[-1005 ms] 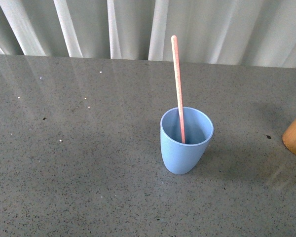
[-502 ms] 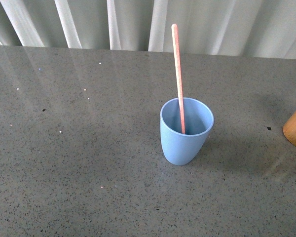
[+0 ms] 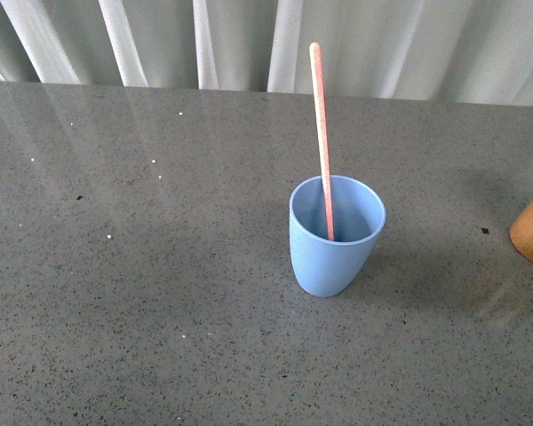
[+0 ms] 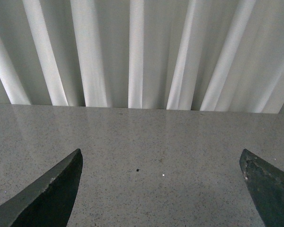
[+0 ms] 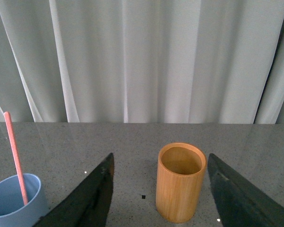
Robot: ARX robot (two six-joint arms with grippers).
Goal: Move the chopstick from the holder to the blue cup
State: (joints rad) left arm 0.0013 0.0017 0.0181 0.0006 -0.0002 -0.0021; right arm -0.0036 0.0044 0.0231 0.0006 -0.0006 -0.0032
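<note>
A single pale pink chopstick (image 3: 321, 142) stands in the blue cup (image 3: 336, 235), its lower end inside the cup and its shaft leaning against the far rim, rising well above it. The cup sits upright on the grey speckled table (image 3: 142, 284). The holder (image 5: 180, 182) stands upright on the same table, well apart from the blue cup on its right; in the front view only its edge shows at the frame's right side, and no stick rises above its rim in the right wrist view. The right gripper (image 5: 161, 198) has its jaws spread wide with nothing between them, and the holder shows just beyond the gap, while the blue cup with the chopstick lies outside the jaws to one side. The left gripper (image 4: 163, 194) is likewise spread wide, with only bare table beyond its gap. White curtains (image 3: 275, 44) hang behind the table.
</note>
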